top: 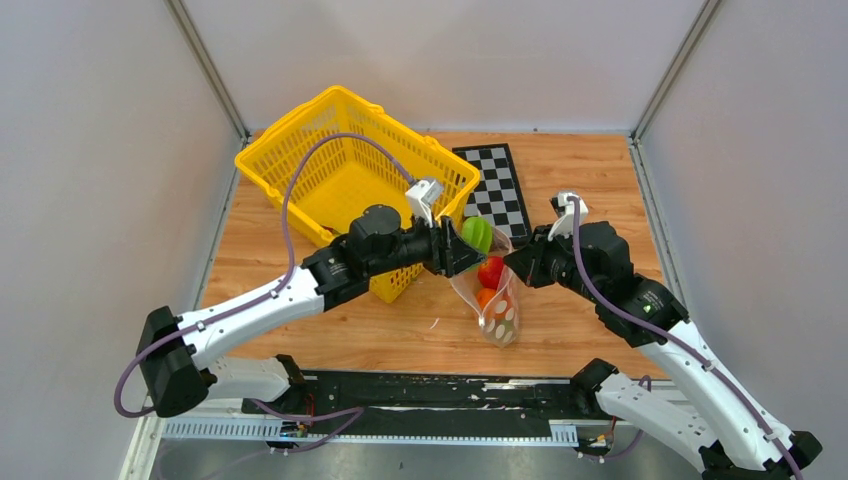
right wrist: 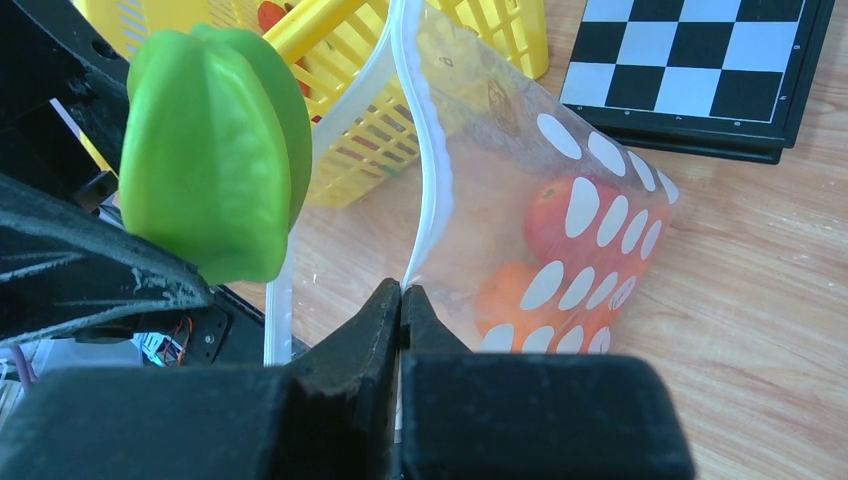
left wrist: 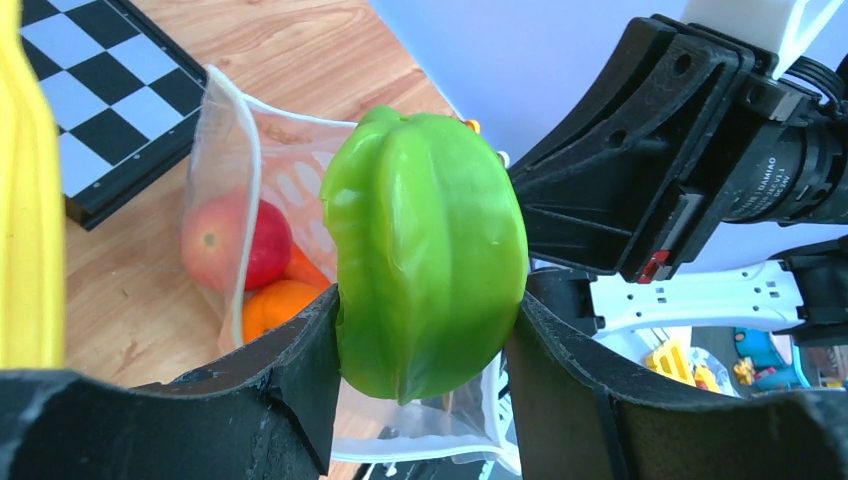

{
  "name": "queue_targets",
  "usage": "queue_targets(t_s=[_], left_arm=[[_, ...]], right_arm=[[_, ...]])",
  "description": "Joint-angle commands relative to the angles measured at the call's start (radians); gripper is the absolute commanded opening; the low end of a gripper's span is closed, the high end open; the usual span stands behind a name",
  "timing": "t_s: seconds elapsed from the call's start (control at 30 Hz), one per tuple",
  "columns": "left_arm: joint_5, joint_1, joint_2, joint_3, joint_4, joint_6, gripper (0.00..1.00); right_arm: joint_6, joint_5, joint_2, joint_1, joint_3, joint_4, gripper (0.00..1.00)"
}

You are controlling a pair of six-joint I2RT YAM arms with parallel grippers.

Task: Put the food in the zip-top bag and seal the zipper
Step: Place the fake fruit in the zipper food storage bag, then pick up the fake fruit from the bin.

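Tomato (left wrist: 235, 245) and orange (left wrist: 275, 308) in bag (right wrist: 600, 180). Left claw (left wrist: 425, 305), part open, grips pepper (left wrist: 425, 220) at the mouth; right claw (right wrist: 400, 295), closed, pinches zipper (right wrist: 428, 190). Pepper drop and sealing outstanding.

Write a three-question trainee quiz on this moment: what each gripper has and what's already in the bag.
1. True or false: the left gripper is empty.
2. The right gripper pinches: A) the zip-top bag at its mouth edge B) a piece of food C) nothing.
3. Fill in: inside the bag, next to the orange, sits a red ____.
Key: 1 false, it holds the green pepper; 2 A; 3 tomato.
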Motion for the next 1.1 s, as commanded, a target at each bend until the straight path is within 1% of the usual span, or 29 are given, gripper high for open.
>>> queue_targets(t_s=[0.0,0.1,0.2,0.33,0.53,0.7,0.83,0.9,1.03,1.07], left_arm=[[-0.015,-0.044,0.024,0.079,-0.018,0.047,0.62],[-0.033,-0.063,0.061,0.125,-0.108,0.084,0.66],[-0.044,-0.075,0.096,0.173,-0.157,0.109,0.70],[-0.086,-0.080,0.096,0.190,-0.192,0.132,0.82],[-0.104,-0.080,0.065,0.204,-0.207,0.165,0.85],[-0.105,-0.081,0.028,0.219,-0.217,0.210,0.85],[-0.181,-0.080,-0.006,0.259,-0.293,0.282,0.90],[-0.245,-0.078,-0.014,0.317,-0.368,0.323,0.91],[-0.380,-0.064,-0.024,0.426,-0.490,0.415,0.99],[-0.416,-0.049,-0.024,0.439,-0.515,0.436,1.00]], right_arm=[[0.021,0.015,-0.013,0.003,0.000,0.060,0.00],[0.019,0.017,-0.012,0.003,0.001,0.061,0.00],[0.020,0.019,-0.012,0.003,0.003,0.062,0.00],[0.021,0.024,-0.016,0.003,0.002,0.059,0.00],[0.025,0.027,-0.015,0.002,-0.001,0.061,0.00],[0.026,0.024,-0.015,0.003,-0.002,0.061,0.00],[0.023,0.027,-0.018,0.003,-0.003,0.057,0.00],[0.022,0.027,-0.018,0.003,-0.002,0.054,0.00],[0.023,0.027,-0.022,0.003,-0.001,0.049,0.00],[0.023,0.027,-0.025,0.003,-0.001,0.049,0.00]])
